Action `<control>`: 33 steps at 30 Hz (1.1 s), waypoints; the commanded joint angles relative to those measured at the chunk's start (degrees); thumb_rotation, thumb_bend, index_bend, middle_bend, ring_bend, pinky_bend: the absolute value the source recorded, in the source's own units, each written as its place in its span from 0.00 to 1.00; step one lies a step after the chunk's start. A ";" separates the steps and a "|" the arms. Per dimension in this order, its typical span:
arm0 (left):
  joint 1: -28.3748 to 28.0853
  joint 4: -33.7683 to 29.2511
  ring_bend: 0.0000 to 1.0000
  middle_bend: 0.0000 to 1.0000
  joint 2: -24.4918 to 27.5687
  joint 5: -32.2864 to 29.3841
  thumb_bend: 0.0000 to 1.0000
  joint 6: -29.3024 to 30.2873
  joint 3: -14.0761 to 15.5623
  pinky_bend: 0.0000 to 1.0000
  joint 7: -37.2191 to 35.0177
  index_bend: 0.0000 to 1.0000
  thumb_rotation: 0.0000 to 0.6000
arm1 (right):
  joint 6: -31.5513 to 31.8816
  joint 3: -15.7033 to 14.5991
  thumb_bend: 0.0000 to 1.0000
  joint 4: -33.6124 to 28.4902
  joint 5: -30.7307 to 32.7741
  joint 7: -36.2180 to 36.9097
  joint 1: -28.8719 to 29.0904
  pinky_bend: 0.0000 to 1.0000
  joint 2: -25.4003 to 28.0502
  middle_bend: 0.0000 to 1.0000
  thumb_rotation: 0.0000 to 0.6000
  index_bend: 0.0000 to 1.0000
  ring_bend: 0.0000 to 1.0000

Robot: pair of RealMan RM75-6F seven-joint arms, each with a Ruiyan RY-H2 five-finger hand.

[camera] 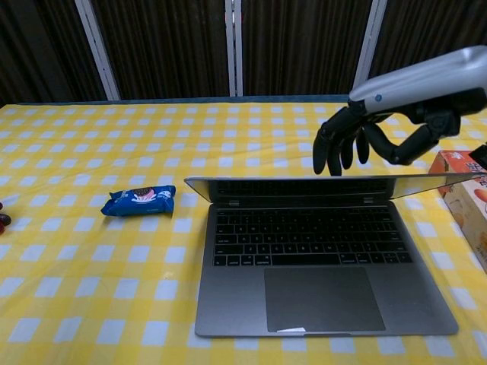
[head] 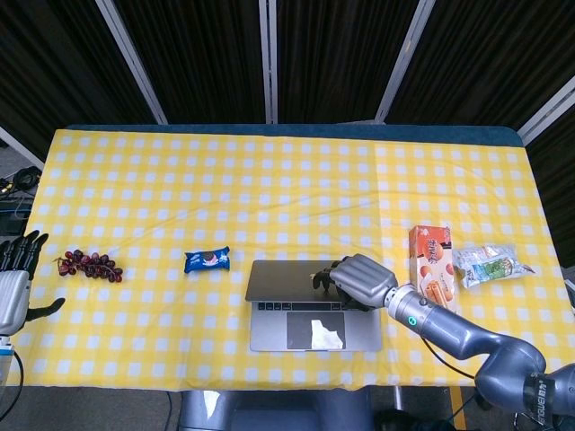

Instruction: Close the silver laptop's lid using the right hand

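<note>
Step in hand: we are closing the lid of the silver laptop (camera: 323, 251) with our right hand (camera: 380, 133); we judge the closing more than half done, because the lid hangs low over the keyboard and only a narrow wedge is open.
Right hand: it is just above the back of the lid, fingers (camera: 332, 152) apart and bent downward, holding nothing; the palm does not touch the lid.
Left hand: our left hand (head: 13, 283) is off the left edge of the surface (head: 180, 171), fingers apart, holding nothing.
Laptop place: near the front edge, between the blue snack packet (head: 207, 259) and the orange box (head: 431, 265).
Next move: we think a slow, flat push straight down until the lid meets the base.
Materials: smooth grey metal body, dark keys, thin rigid lid; yellow checked cloth, soft; grapes (head: 88, 265) round and dark.
</note>
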 commanded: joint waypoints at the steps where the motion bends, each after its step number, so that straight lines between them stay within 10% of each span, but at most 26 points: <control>1: 0.02 -0.01 0.00 0.00 -0.01 0.08 0.00 0.07 0.05 0.00 0.03 0.00 1.00 | 2.71 -3.28 1.00 0.28 -5.11 -2.84 -1.75 0.33 -1.80 0.33 1.00 0.29 0.31; 19: -0.18 0.49 0.00 0.00 -0.46 0.21 0.00 -0.29 0.44 0.00 0.30 0.00 1.00 | 17.47 -18.29 1.00 18.09 -33.11 -7.44 -4.93 0.17 -12.67 0.27 1.00 0.23 0.25; 33: -0.19 0.32 0.00 0.00 -0.56 0.29 0.00 -0.20 0.52 0.00 0.24 0.00 1.00 | 28.36 -19.81 1.00 22.68 -35.96 -5.97 -6.49 0.17 -13.08 0.27 1.00 0.23 0.25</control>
